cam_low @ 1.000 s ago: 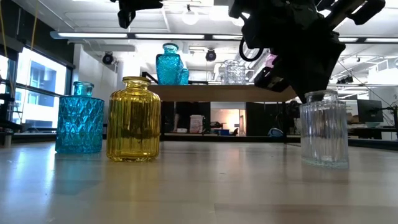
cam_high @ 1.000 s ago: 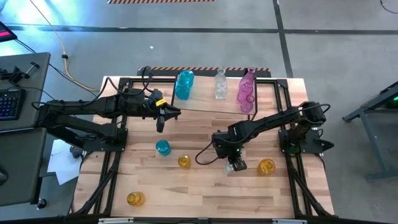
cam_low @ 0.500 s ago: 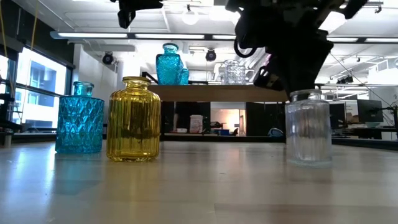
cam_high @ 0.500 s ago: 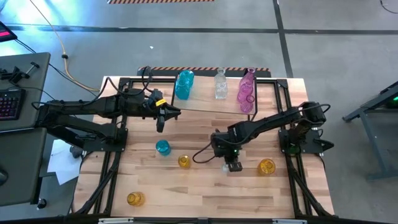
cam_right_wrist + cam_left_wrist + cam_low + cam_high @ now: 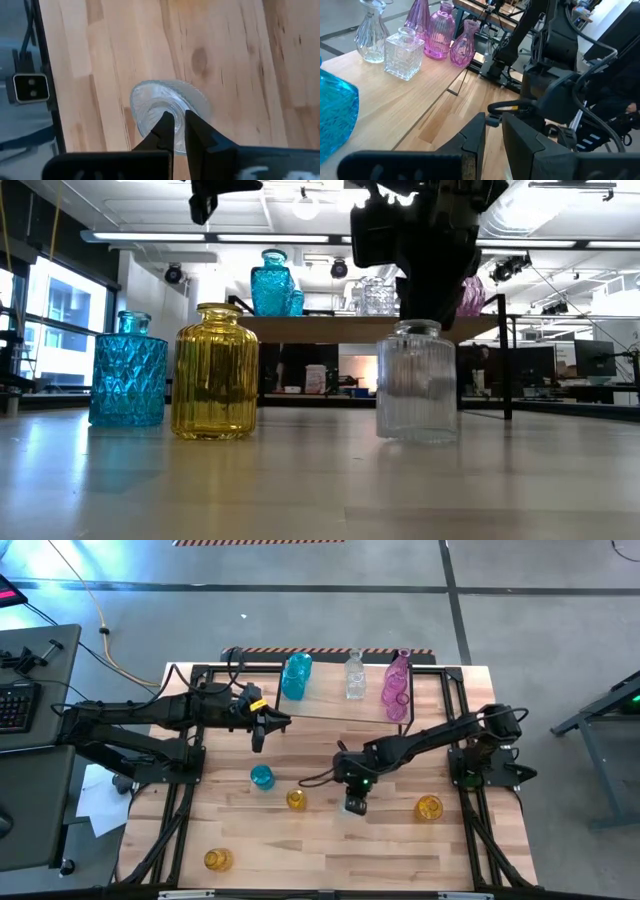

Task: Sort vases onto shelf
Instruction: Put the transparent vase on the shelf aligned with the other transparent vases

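Observation:
A clear ribbed vase [image 5: 417, 383] stands near the middle of the table, and my right gripper [image 5: 355, 802] is shut on its top from above. My left gripper [image 5: 258, 740] hangs above the table by the shelf's left end, slightly open [image 5: 492, 140] and holding nothing. The shelf [image 5: 335, 708] at the far side carries a teal vase [image 5: 296, 676], a clear vase [image 5: 354, 675] and pink vases [image 5: 396, 686]. On the table stand a teal vase [image 5: 262, 777] and an amber vase [image 5: 296, 799], both left of the clear one. My right gripper pinches the clear vase's mouth rim [image 5: 176, 116] between its two fingers: one finger [image 5: 166, 126] is over the opening, the other [image 5: 196, 127] outside it. The fingers slant steeply down from above. The vase is upright, its base on the table as far as the low view shows.
Two more amber vases stand on the table, one at the right [image 5: 428, 808] and one at the near left [image 5: 217, 859]. Black frame rails [image 5: 180, 790] run along the table's left and right sides. Bare wood lies along the near edge.
My right gripper has closed on the clear vase's rim, rolled its wrist and gone toward the table's left edge. The upright vase has slid with it, nearer the amber vase.

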